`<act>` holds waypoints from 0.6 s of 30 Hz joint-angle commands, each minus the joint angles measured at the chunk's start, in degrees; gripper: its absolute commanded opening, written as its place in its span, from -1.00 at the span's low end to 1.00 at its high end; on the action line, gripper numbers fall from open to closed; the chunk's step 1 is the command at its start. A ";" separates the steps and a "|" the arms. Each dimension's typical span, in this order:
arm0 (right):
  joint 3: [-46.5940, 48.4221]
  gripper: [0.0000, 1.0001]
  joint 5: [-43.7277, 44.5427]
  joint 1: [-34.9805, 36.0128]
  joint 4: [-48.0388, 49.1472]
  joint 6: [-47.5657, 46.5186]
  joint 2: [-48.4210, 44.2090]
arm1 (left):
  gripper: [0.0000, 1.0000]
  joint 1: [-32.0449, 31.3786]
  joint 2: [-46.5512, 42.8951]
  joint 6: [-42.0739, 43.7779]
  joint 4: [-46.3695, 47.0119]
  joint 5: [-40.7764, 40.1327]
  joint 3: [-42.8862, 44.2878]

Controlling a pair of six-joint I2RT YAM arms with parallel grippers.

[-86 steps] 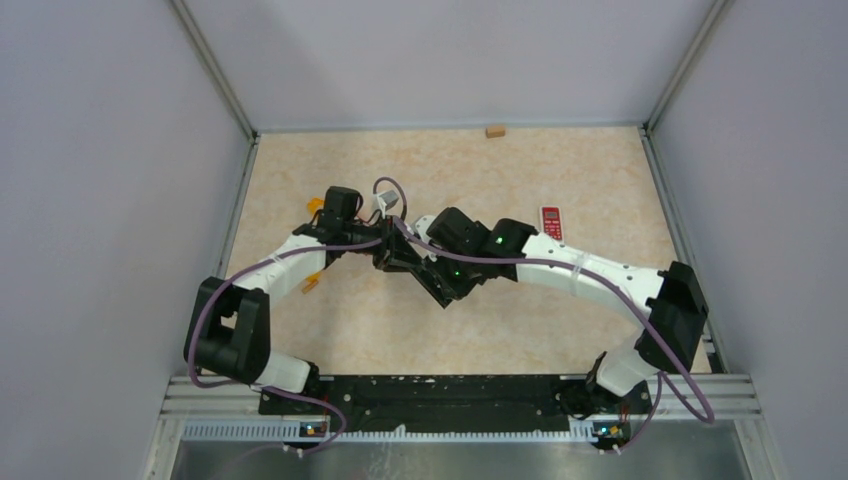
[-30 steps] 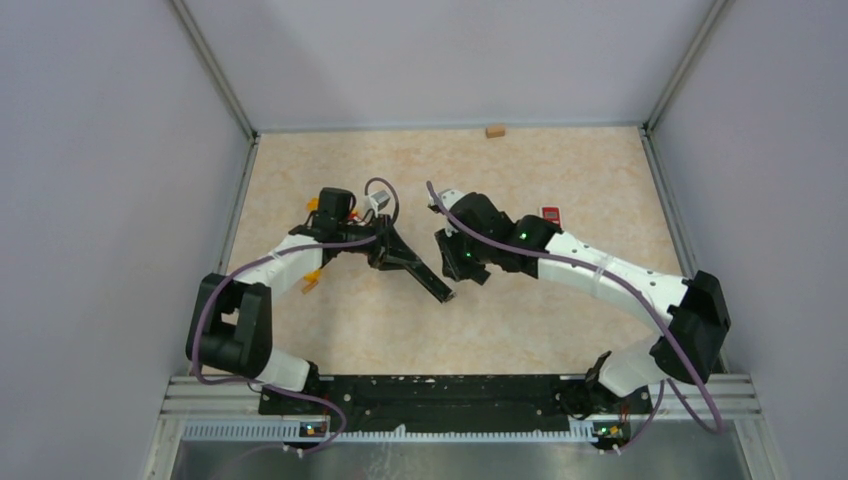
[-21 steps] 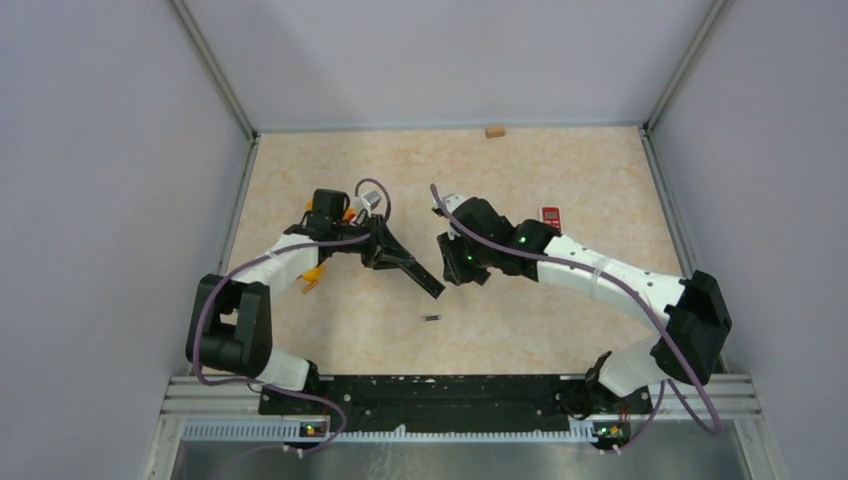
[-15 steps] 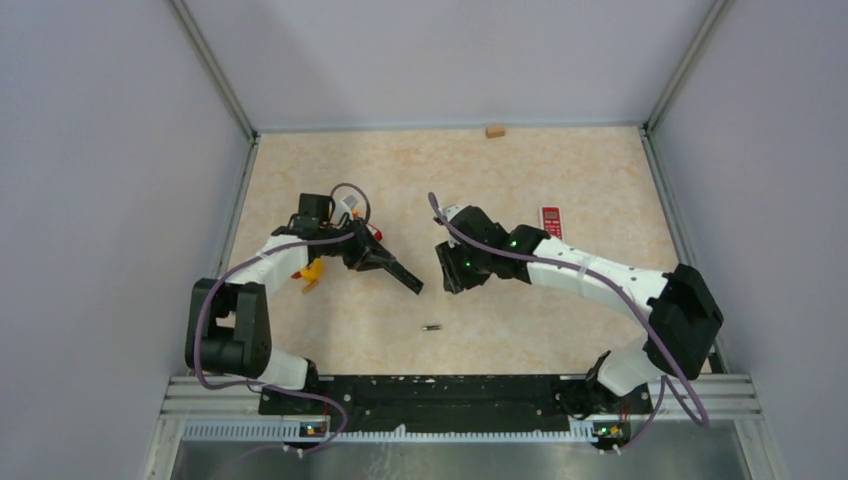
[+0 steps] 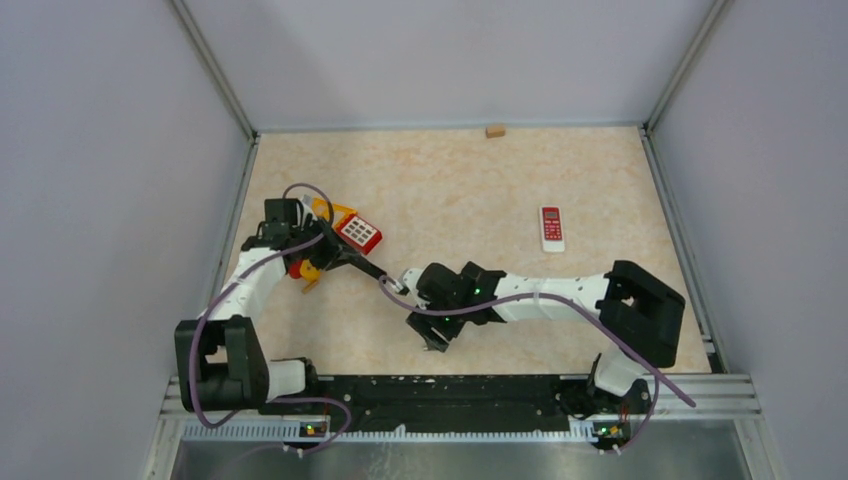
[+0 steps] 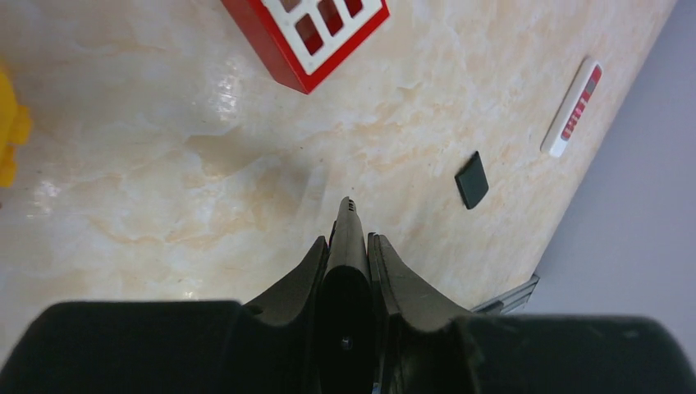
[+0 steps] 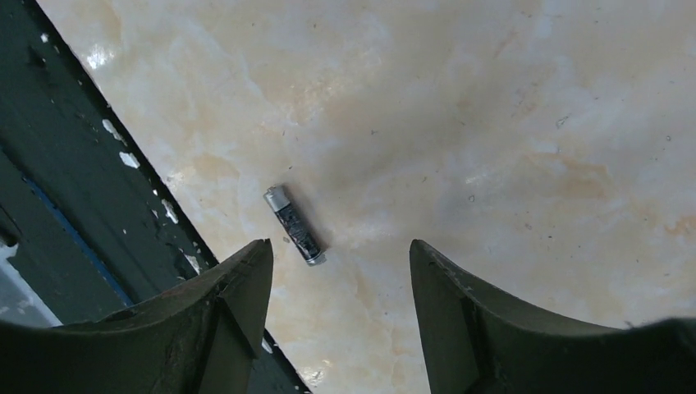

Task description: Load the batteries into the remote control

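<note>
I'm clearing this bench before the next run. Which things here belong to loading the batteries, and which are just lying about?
Job in hand:
- battery, below the open right gripper
- black remote, in the shut left gripper
- small black flat piece, perhaps its cover

Lying about:
- red keypad box
- red-and-white remote
- yellow object
- wooden block

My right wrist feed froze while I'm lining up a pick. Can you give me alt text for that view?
A single battery lies flat on the beige table, just ahead of the open right end effector and nearer the finger on the frame's left. A dark rail at the table's edge runs down the left side.
</note>
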 commanded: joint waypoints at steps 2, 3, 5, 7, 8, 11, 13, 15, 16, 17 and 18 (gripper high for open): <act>-0.62 0.25 0.88 2.58 2.84 -6.46 1.24 | -1.00 2.22 -1.19 1.78 -0.68 -0.65 0.56; -0.38 0.23 1.47 2.91 2.44 -6.79 1.92 | -1.00 2.40 -1.19 1.87 -0.72 -0.50 0.58; -0.20 0.20 2.62 3.69 2.45 -7.41 2.95 | -1.00 2.89 -1.16 1.88 -0.68 -0.14 0.51; -0.08 0.17 3.17 4.89 2.59 -8.24 3.66 | -1.00 3.37 -1.15 1.89 -0.67 0.49 0.46; -0.13 0.17 3.33 5.49 2.69 -8.53 3.77 | -1.00 3.68 -1.15 1.96 -0.74 0.66 0.59; -0.50 0.17 2.73 6.35 3.17 -10.17 3.48 | -1.00 4.40 -1.17 2.30 -1.04 1.06 0.97; -0.27 0.17 3.41 6.81 3.13 -10.84 3.68 | -1.00 4.72 -0.99 2.41 -1.04 1.46 1.17; 0.16 0.14 5.52 7.68 2.80 -11.30 4.38 | -1.00 4.82 -0.85 2.41 -1.03 1.95 1.16; 0.52 0.10 6.65 8.07 2.60 -11.32 5.03 | -1.00 4.91 -0.78 2.33 -0.98 2.17 1.11; 1.01 0.04 7.49 8.32 2.11 -11.28 5.66 | -1.00 4.99 -0.77 2.32 -0.90 2.39 1.03; 1.47 -0.08 8.73 8.52 1.76 -10.82 6.36 | -1.00 5.01 -0.73 2.32 -0.86 2.56 0.97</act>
